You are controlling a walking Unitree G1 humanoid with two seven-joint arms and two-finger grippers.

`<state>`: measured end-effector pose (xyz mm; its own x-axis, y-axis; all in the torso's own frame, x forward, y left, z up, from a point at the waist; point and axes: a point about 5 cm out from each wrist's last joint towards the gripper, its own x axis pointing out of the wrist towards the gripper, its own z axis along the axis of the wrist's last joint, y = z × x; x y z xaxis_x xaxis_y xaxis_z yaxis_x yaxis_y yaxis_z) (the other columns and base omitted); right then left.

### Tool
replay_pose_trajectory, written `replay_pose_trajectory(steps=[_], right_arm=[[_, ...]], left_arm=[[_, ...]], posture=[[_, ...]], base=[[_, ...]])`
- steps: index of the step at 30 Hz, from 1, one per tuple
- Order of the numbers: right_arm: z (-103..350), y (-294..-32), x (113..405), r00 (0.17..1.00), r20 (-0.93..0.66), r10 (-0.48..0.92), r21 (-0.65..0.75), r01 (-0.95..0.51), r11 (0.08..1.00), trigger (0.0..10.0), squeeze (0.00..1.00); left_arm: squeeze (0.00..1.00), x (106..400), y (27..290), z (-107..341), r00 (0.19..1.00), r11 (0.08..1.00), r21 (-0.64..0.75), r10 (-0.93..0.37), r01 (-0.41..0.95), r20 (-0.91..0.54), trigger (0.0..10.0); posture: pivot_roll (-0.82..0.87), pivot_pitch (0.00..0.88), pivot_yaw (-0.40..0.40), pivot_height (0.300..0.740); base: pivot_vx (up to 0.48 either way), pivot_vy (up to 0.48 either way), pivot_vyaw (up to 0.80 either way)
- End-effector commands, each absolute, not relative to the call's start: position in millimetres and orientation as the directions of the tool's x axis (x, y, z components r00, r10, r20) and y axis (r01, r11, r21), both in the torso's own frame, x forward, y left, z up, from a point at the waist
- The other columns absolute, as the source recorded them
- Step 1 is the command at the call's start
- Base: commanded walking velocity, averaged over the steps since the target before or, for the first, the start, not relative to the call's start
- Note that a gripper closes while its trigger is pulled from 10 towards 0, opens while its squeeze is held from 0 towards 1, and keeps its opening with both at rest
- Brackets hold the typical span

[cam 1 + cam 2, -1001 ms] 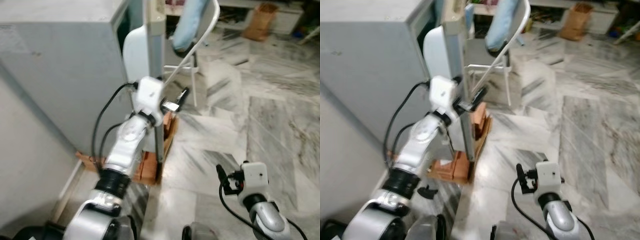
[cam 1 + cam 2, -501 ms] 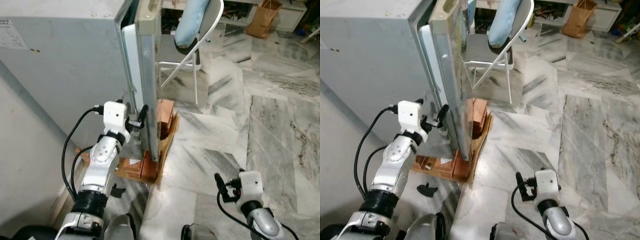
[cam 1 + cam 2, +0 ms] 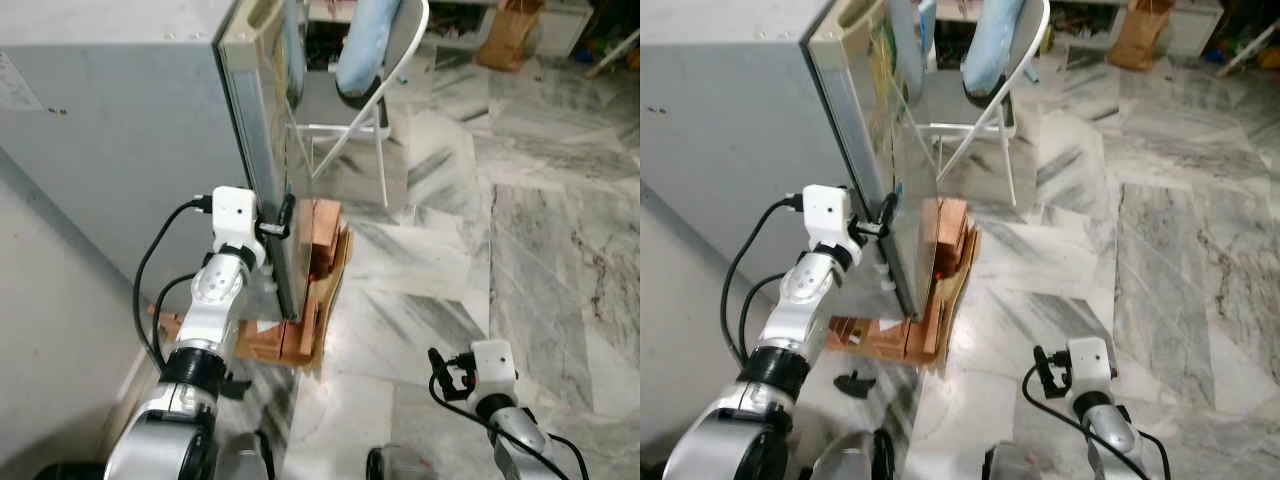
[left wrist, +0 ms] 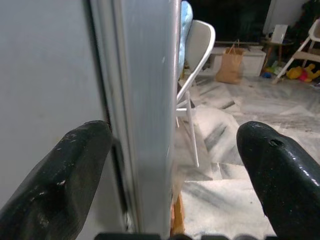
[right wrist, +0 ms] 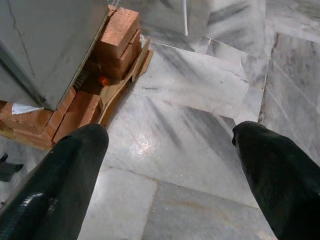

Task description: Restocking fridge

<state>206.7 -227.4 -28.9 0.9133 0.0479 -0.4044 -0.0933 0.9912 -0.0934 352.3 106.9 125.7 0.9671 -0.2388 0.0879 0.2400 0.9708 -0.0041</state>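
Grey fridge door (image 4: 147, 100) — edge between left claw (image 4: 170, 150) fingers (spread).

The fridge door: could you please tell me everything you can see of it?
The fridge door is a tall grey slab with a glossy, metal-looking face, seen edge-on and nearly shut against the grey fridge. Its top edge has a moulded recess. The left gripper straddles its edge, jaws apart, one finger by the fridge's side wall. Its bottom corner hangs just above the bricks.
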Motion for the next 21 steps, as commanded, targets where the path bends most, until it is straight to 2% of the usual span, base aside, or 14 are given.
replay_pose_trajectory(steps=[1,6,8,9,10,11,12,17,21], right_arm=[[-21.1,-228.4,217.6,0.935,-0.352,0.048,-0.112,-0.093,0.989,10.0,0.0],[2.2,-214.4,249.0,0.973,-0.208,0.102,-0.11,-0.127,0.986,10.0,0.0],[13.1,-202.6,265.9,0.98,-0.148,0.133,-0.066,-0.144,0.987,10.0,0.0],[14.1,-200.8,267.8,0.98,-0.144,0.138,-0.057,-0.148,0.987,10.0,0.0],[41.4,-184.3,268.4,0.982,-0.001,0.19,-0.074,-0.19,0.979,10.0,0.0],[41.4,-184.3,268.4,0.982,-0.001,0.19,-0.074,-0.19,0.979,10.0,0.0],[73.5,-168.5,261.8,0.968,0.116,0.224,-0.083,-0.215,0.973,10.0,0.0],[137.7,-142.7,268.3,0.931,0.244,0.272,-0.036,-0.272,0.962,10.0,0.0],[163.6,-126.6,267.4,0.902,0.288,0.323,-0.047,-0.323,0.945,10.0,0.0]], left_arm=[[0.0,355.2,110.4,126.7,0.97,0.974,-0.007,-0.223,0.225,0.092,10.0],[0.0,354.3,121.7,127.7,0.974,0.979,0.001,-0.201,0.202,0.107,10.0],[0.0,343.2,136.2,115.4,0.982,0.986,-0.001,-0.166,0.167,0.089,10.0],[0.0,341.0,138.3,113.1,0.983,0.987,-0.001,-0.16,0.161,0.085,10.0],[0.0,334.1,143.4,106.5,0.988,0.99,0.001,-0.139,0.14,0.073,10.0],[0.0,334.1,143.4,106.5,0.988,0.99,0.001,-0.139,0.14,0.073,10.0],[0.0,329.4,146.8,102.2,0.991,0.993,0.002,-0.122,0.122,0.064,10.0],[0.0,313.6,157.6,97.2,0.995,0.997,-0.02,-0.07,0.071,0.067,10.0],[0.0,293.7,167.3,94.2,0.998,0.999,-0.035,-0.032,0.034,0.056,10.0]], posture=[[-0.01,0.09,0.015,0.74],[0.0,0.087,0.017,0.74],[0.01,0.083,0.012,0.74],[0.01,0.083,0.012,0.74],[0.02,0.082,0.008,0.74],[0.02,0.082,0.008,0.74],[0.03,0.082,0.007,0.74],[0.03,0.08,0.012,0.74],[0.03,0.074,0.018,0.74]], base=[[0.0,0.0,0.0],[0.0,0.0,0.0],[0.0,0.0,0.0],[0.0,0.0,0.0],[0.0,0.0,0.0],[0.0,0.0,0.0],[0.0,0.0,0.0],[0.0,0.0,0.0],[0.0,0.0,0.0]])
